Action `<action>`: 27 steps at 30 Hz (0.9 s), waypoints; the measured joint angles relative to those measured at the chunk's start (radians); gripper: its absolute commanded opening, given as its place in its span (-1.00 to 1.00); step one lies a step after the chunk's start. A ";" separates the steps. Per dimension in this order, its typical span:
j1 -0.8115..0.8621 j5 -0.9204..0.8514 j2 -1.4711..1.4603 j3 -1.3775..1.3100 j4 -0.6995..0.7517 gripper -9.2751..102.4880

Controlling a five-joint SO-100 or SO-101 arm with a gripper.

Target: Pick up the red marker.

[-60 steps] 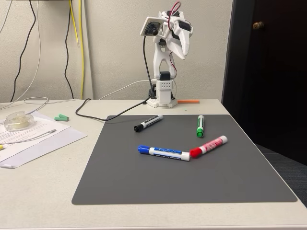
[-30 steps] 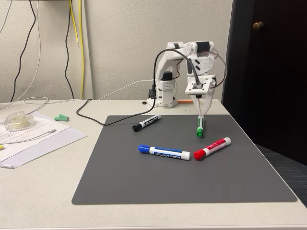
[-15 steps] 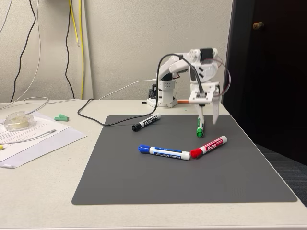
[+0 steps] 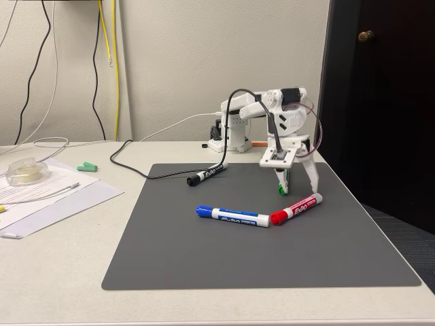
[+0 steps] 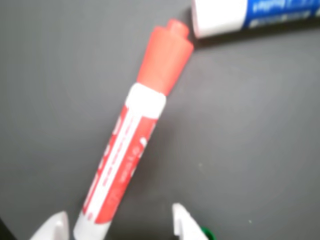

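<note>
White two-finger gripper [image 4: 298,192] low over the dark grey mat [image 4: 204,251] — jaws spread wide, holding nothing, straddling the barrel end of the red-capped, white-barrelled marker [image 5: 131,147], which lies flat — cap beside the blue-capped marker [image 4: 231,215].

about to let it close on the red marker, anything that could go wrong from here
The gripper is open, its fingertips straddling only the tail end of the red marker, so a grasp there may let the marker tip or pivot out. The blue marker lies at the red cap, perhaps touching, so lifting could nudge it. The green marker lies close behind one finger in the fixed view and could get bumped or pinched.
</note>
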 measured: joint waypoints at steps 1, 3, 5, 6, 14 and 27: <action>0.000 0.005 0.000 -0.002 0.000 -0.21; 0.000 0.012 -0.002 -0.002 0.000 -0.21; 0.000 0.015 -0.008 -0.005 -0.002 -0.21; 0.000 0.021 -0.017 -0.008 -0.005 -0.21; 0.000 0.069 -0.069 -0.008 -0.051 -0.22; 0.000 0.060 -0.089 -0.014 -0.074 -0.37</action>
